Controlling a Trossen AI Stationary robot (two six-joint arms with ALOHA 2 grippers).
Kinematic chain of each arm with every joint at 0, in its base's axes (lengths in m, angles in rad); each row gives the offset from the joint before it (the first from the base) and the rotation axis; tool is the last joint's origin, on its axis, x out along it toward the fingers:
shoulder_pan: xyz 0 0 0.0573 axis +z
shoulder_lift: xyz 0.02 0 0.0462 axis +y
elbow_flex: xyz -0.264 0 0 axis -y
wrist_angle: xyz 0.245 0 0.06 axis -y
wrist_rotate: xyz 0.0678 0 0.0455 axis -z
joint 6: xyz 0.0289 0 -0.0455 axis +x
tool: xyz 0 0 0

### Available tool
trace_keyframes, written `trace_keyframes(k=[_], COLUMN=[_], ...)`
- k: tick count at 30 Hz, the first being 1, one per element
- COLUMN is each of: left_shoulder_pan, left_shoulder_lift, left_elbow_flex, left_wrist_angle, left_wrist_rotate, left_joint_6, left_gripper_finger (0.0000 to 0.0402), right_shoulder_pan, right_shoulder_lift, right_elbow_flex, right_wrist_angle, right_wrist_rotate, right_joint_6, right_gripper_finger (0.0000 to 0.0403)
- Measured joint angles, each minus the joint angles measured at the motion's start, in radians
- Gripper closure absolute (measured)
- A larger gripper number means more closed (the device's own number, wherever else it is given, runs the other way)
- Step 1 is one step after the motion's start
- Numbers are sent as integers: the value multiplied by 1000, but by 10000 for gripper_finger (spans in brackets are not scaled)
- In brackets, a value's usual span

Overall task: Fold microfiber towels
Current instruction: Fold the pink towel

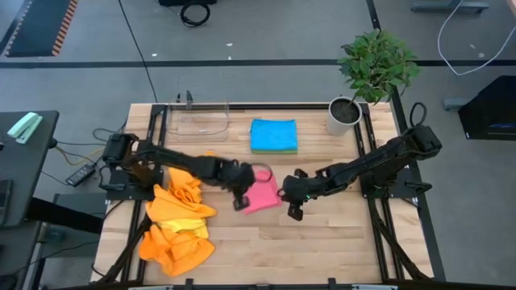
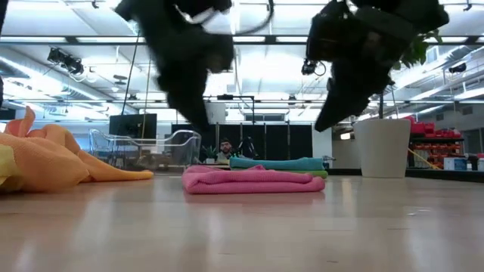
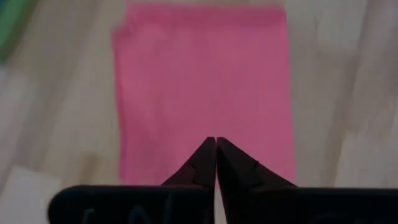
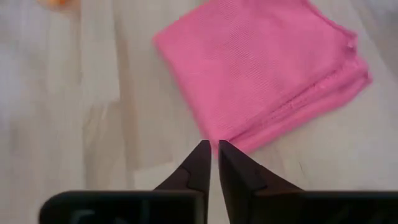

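While you look down from the high view, the folded pink towel (image 1: 262,196) lies mid-table between the left gripper (image 1: 239,199) and right gripper (image 1: 294,206), with the orange towels (image 1: 177,225) heaped at near left. From the low view, you see both arms raised above it. In each wrist view, your fingers (image 3: 208,163) are pressed together, empty, over that cloth.

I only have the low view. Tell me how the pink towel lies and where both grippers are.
Observer: The pink towel lies folded, flat on the table, mid-table.
Operator: Give me the left gripper.
Observer: The left gripper is at the towel's left edge, fingers shut on nothing, above the cloth.
Operator: Now the right.
Observer: The right gripper is just off the towel's right corner, also shut and empty.
Operator: Say what's left to fold.
Observer: An orange and yellow pile sits unfolded on the left; folded blue and green towels are stacked behind.
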Motion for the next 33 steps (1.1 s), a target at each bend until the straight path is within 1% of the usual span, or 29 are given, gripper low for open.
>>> trace_keyframes(k=[4, 6, 10, 12, 14, 16, 18, 21, 26, 28, 33], left_shoulder_pan=[-134, -197, -286, -307, -308, -310, -311, -320, -332, -331, -325], left_shoulder_lift=[-3, 13, 30, 31, 46, 53, 80, 113, 159, 157, 164], left_elbow_flex=[-47, -65, -119, -144, -150, -159, -157, -156, -155, -155, -155], left_wrist_angle=[30, 104, 274, 327, 376, 367, 383, 378, 377, 372, 375], left_wrist_rotate=[-48, -92, -236, -312, -330, -336, -340, -339, -337, -333, -324], left_joint_6=[77, 163, 384, 420, 378, 309, 258, 225, 172, 170, 136], left_gripper_finger=[345, 325, 280, 253, 226, 202, 181, 161, 153, 156, 169], right_shoulder_pan=[33, 46, 64, 70, 75, 74, 73, 69, 69, 67, 58], right_shoulder_lift=[24, 44, 113, 146, 162, 178, 180, 192, 211, 222, 230], right_elbow_flex=[0, 0, 0, 0, 2, 2, 1, 3, 1, 2, 2], right_wrist_angle=[10, 46, 127, 154, 145, 155, 135, 153, 183, 205, 198], right_wrist_rotate=[35, 47, 84, 117, 161, 186, 195, 193, 156, 145, 129], right_joint_6=[-203, -281, -374, -416, -445, -460, -480, -519, -577, -584, -609], right_gripper_finger=[333, 312, 262, 237, 218, 205, 198, 196, 198, 198, 198])
